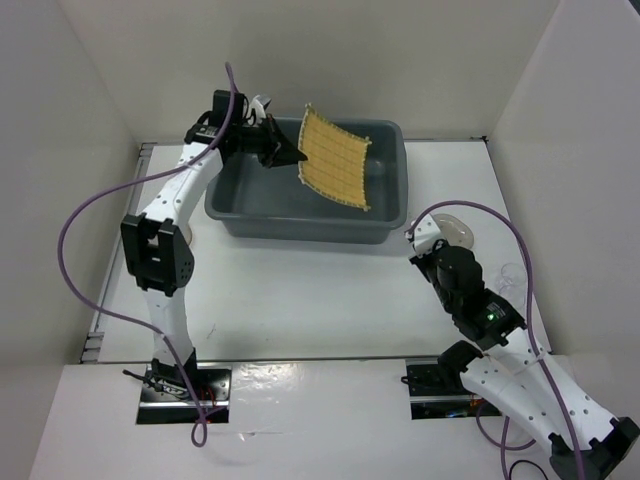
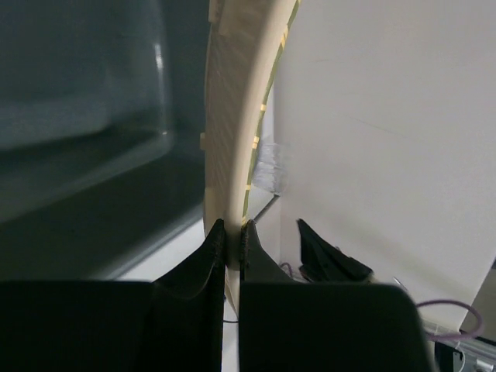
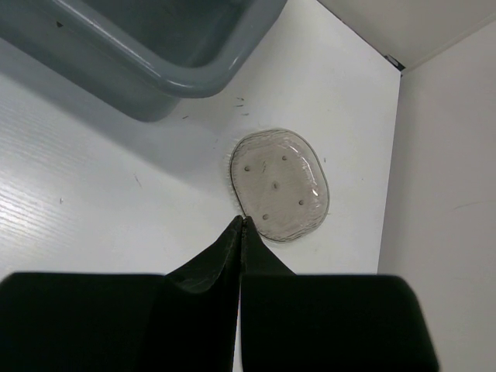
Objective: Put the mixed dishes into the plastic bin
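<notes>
- In the top external view, my left end effector (image 1: 285,150) is reaching over the back left corner of the grey bin (image 1: 300,215) and gripping the tan-yellow woven mat (image 1: 335,157) by its left edge. The mat is hanging tilted above the bin's inside, well off the floor of the bin.
- In the same view, my right end effector (image 1: 418,235) is hovering well above the white worktop (image 1: 300,300), just off the bin's front right corner. The clear plate (image 1: 455,228) is lying just beside it, outside the bin.
- In the left wrist view, my left end effector (image 2: 231,229) is pinching the mat (image 2: 236,116) between both fingers (image 2: 213,248). The mat is showing edge-on and rising straight up from the tips. The dark inside of the bin (image 2: 85,155) is filling the left of the view, blurred.
- In the right wrist view, my right end effector (image 3: 242,225) is pressed shut, its tips meeting with nothing between them. The tips are pointing at the near edge of the plate (image 3: 280,184); I cannot tell whether they are touching it. The plate is lying flat on the worktop (image 3: 93,194), near the rounded corner of the bin (image 3: 155,85) but apart from it.
</notes>
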### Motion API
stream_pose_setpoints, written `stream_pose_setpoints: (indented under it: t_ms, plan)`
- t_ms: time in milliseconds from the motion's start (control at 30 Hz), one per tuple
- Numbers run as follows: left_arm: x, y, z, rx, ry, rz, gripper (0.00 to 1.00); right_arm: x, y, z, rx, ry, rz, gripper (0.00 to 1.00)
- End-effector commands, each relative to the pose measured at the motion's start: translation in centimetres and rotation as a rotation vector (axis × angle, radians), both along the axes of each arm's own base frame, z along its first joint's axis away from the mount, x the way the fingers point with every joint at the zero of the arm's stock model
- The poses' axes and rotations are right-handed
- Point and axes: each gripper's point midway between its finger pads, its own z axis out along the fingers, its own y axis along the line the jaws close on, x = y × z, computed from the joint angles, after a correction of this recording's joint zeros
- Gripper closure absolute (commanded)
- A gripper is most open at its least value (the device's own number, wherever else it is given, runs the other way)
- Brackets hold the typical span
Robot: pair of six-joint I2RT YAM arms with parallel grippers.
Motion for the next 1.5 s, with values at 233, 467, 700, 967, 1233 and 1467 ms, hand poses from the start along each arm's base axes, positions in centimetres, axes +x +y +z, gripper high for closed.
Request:
stream_pose_setpoints:
  t_ms: [233, 467, 700, 967, 1233, 1467]
  plan:
    - [4.2, -1.7, -5.4, 0.012, 0.003, -0.068, 0.96, 0.4, -0.3, 1.2, 0.045, -0.061, -0.029, 1.00]
    - [5.9, -1.7, -10.1, 0.058, 0.066, -0.050, 0.96, 0.5, -0.6, 1.2, 0.036, -0.062, -0.037, 1.00]
    - [5.8, -1.7, -13.9, 0.110, 0.145, -0.024, 0.97, 0.6, -1.0, 1.2, 0.036, -0.063, -0.055, 1.00]
    - [3.5, 0.5, -19.6, 0.281, 0.286, -0.005, 0.75, 0.6, -1.0, 1.2, 0.036, -0.063, -0.055, 1.00]
    - [1.5, 3.1, -22.4, 0.408, 0.330, 0.011, 0.16, 0.7, -0.9, 0.8, 0.026, -0.047, -0.055, 0.98]
    - [2.1, 6.5, -20.3, 0.587, 0.310, 0.105, 0.00, 1.4, -2.1, -0.7, 0.007, -0.004, -0.127, 0.25]
